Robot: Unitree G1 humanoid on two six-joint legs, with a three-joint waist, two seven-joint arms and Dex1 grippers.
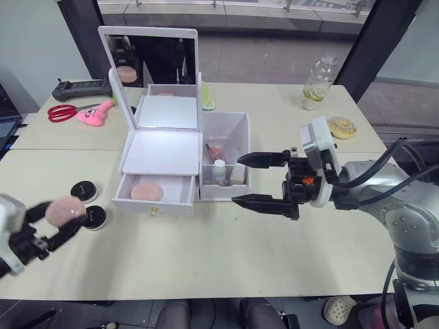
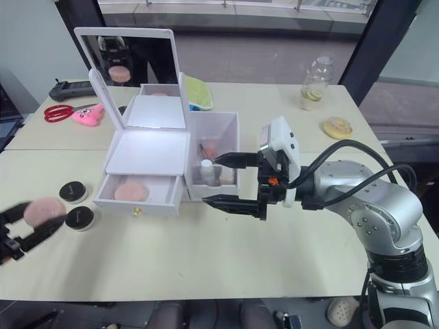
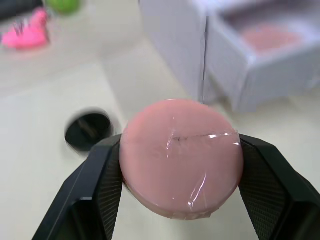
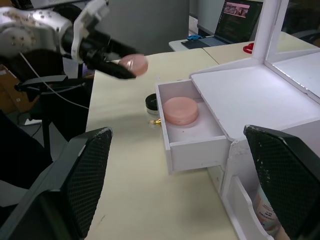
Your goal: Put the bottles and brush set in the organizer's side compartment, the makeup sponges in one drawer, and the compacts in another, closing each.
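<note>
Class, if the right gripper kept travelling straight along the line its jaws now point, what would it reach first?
Probably the organizer: the right gripper, jaws open, points at its side compartment and open drawer. Depth is uncertain.

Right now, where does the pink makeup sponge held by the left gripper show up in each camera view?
Left eye view: held makeup sponge at the far left, near the compacts.
Right eye view: at the left edge.
Left wrist view: centre, clamped between the left gripper's fingers.
Right wrist view: upper left, in the left gripper.
Shared landmark: the open drawer holding the other sponge.
</note>
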